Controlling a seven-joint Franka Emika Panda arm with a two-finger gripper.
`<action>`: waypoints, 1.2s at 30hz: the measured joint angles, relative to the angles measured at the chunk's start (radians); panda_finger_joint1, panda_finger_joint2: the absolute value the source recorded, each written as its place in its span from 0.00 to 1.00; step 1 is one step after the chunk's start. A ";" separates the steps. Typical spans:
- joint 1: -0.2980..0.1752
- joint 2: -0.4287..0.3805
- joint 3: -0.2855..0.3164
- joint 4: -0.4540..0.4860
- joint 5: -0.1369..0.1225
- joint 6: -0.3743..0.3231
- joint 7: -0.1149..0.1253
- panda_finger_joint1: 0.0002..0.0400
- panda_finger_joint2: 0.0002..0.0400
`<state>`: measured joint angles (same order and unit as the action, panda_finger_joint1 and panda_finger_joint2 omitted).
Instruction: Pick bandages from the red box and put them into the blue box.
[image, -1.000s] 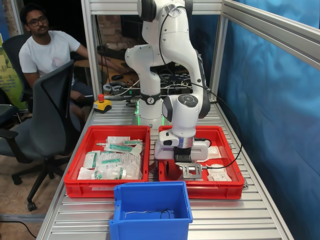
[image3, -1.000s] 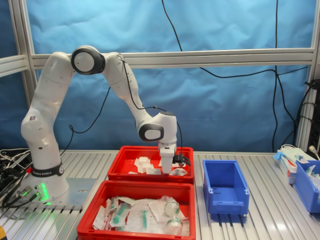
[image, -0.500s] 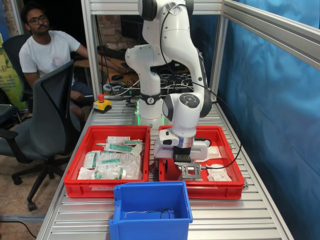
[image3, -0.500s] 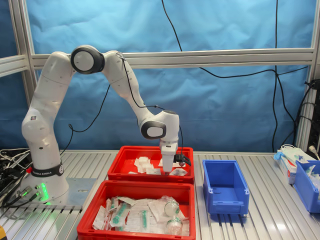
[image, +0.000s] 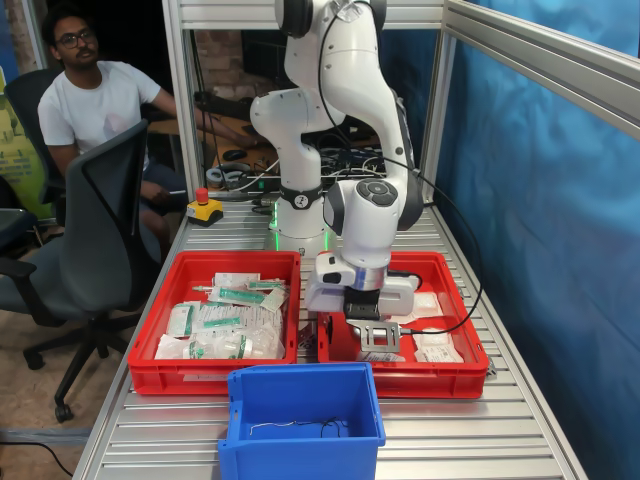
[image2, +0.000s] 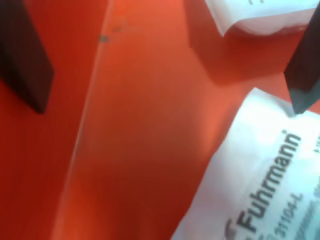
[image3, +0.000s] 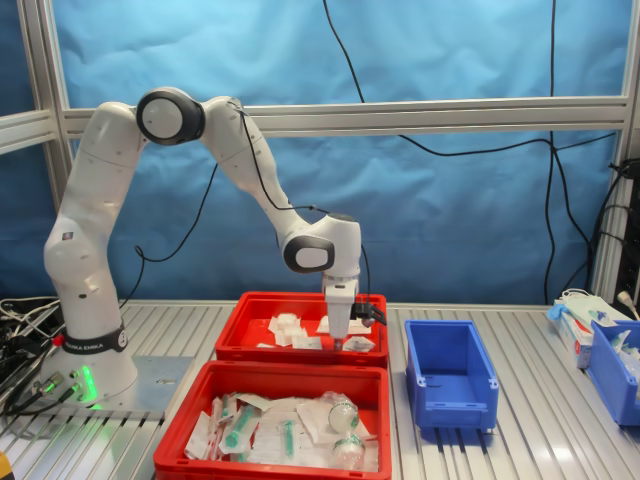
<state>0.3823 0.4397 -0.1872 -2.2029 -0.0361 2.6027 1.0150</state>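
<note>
The red box (image: 400, 380) (image3: 300, 297) holds a few white bandages (image: 436, 349) (image3: 286, 328). My gripper (image: 372, 344) (image3: 341, 345) (image2: 165, 70) points straight down inside it, near the wall that faces the other red tray. It is open, with nothing between its dark fingers (image2: 27, 65). In the wrist view one bandage (image2: 265, 185) printed "Fuhrmann" lies beside the far finger, and another sits at the picture's edge. The red tray floor lies bare between the fingers. The blue box holds only a thin wire.
A twin red tray (image: 160, 372) (image3: 270, 376) with green-printed packets sits beside the red box. A seated person (image: 90, 100), an office chair (image: 95, 240) and a stop button (image: 203, 208) are at the first exterior view's left. Another blue bin (image3: 612, 372) stands at the second exterior view's right.
The arm's wrist has shifted slightly toward the blue box and risen a little. The fingers stay low inside the red box, open throughout.
</note>
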 joint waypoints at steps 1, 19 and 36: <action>0.001 -0.001 -0.002 0.005 0.000 0.000 0.000 1.00 1.00; -0.002 -0.001 -0.013 0.049 0.000 -0.001 0.000 1.00 1.00; -0.014 0.029 -0.012 0.105 0.000 0.003 0.000 1.00 1.00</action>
<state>0.3686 0.4690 -0.1992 -2.0978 -0.0357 2.6052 1.0150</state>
